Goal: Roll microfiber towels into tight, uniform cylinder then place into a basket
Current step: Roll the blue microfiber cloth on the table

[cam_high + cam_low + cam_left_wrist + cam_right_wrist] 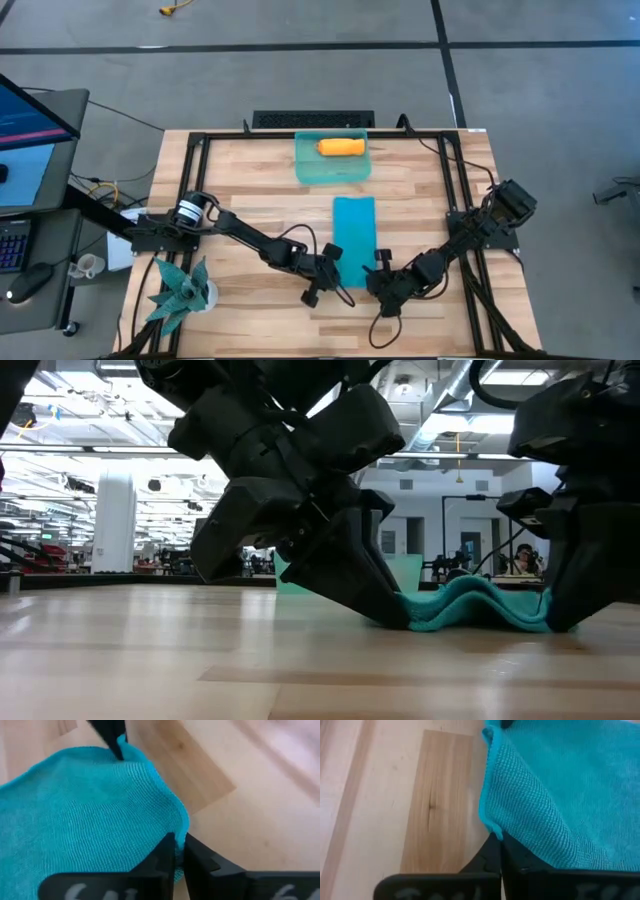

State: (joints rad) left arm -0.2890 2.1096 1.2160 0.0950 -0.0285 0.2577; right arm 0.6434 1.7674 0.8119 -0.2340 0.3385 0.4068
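Note:
A teal microfiber towel [354,235] lies as a long strip on the table's middle. Its near end is raised and buckled into a wave [470,603]. My left gripper [336,272] is shut on the near left corner. My right gripper [377,277] is shut on the near right corner. At the far side stands the sea-green basket [312,170], and an orange rolled towel [341,147] lies in its far part. My left gripper pinches the towel's near left corner [181,831] between its two fingers, slanting down from the table's left. The corner is raised a little; the rest of the towel lies on the table. My right gripper pinches the towel's near right corner [492,829] between its two fingers, slanting down from the table's right. The hem stands up off the wood there, and the cloth between the two grippers sags slack.
A spiky teal plant [180,290] stands at the table's near left corner. A black metal frame [195,150] runs round the table top. Bare wood shows left and right of the towel and between towel and basket.

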